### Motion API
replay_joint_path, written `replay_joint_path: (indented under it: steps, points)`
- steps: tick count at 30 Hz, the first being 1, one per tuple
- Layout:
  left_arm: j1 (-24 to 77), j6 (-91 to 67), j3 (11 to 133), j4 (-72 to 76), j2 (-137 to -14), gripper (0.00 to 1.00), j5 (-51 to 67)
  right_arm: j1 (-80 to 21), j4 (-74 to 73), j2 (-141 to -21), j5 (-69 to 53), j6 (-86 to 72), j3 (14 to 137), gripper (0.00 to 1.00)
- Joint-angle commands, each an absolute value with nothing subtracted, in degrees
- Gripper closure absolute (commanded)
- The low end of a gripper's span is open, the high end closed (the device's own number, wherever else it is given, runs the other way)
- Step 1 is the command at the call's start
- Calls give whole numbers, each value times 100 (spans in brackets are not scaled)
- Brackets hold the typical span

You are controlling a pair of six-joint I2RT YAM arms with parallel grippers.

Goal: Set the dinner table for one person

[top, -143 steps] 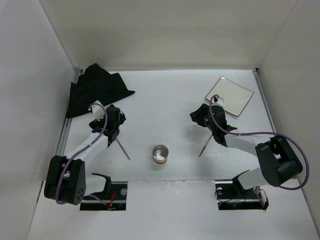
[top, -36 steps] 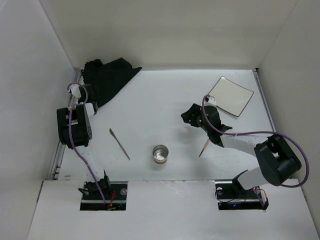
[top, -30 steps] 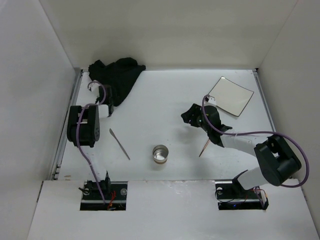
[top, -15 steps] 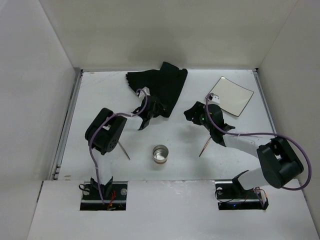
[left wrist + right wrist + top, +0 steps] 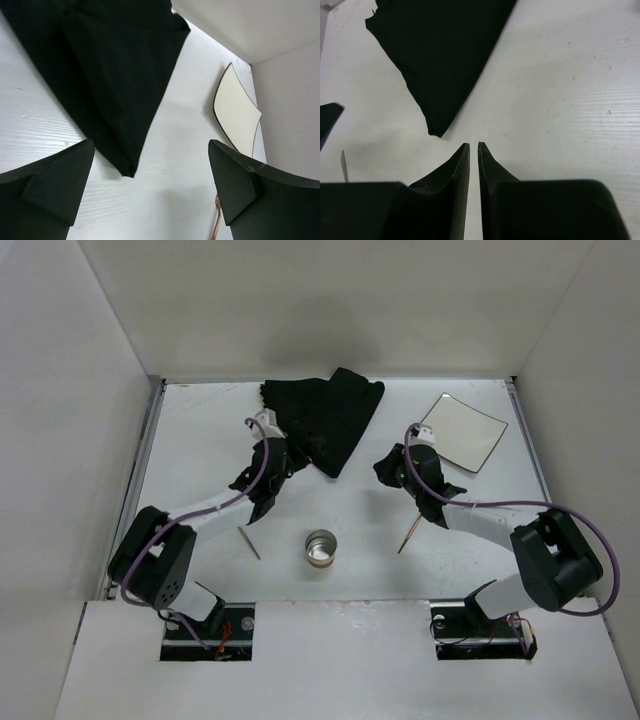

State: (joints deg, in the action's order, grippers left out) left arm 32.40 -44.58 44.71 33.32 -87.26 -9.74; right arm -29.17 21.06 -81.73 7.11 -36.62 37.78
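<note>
The black cloth mat [image 5: 325, 418] lies folded at the back middle of the white dinner table [image 5: 200, 440]. Its near tip points between the grippers. My left gripper [image 5: 297, 462] is wide open and empty, just left of that tip; in the left wrist view the gripper [image 5: 151, 145] frames the cloth [image 5: 110, 65]. My right gripper [image 5: 385, 472] is shut and empty, low over the table right of the tip. In the right wrist view the gripper [image 5: 473, 146] points at the cloth [image 5: 440, 55]. The white square plate [image 5: 462, 430] lies at the back right.
A knife [image 5: 250, 540] lies partly under my left arm. A small metal cup [image 5: 321, 548] stands at the near middle. A copper utensil [image 5: 408, 535] lies under my right arm and shows in the left wrist view [image 5: 218, 220]. Walls enclose three sides.
My left arm swept the black cloth from the far left corner to the back middle, let it go and opened. The right gripper barely moved.
</note>
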Motion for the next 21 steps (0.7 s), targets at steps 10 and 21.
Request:
replay_joint_path:
  steps: [10,21]
  points:
    - [2589,-3973,2840,3780,-7322,39,-1529,-3774,503,-9631,1362,-2401,6605,40]
    - [1912,-4508,1864,4393,-7189,38,-1486,-4231,-1431,-12285,2478,-380,10649,25]
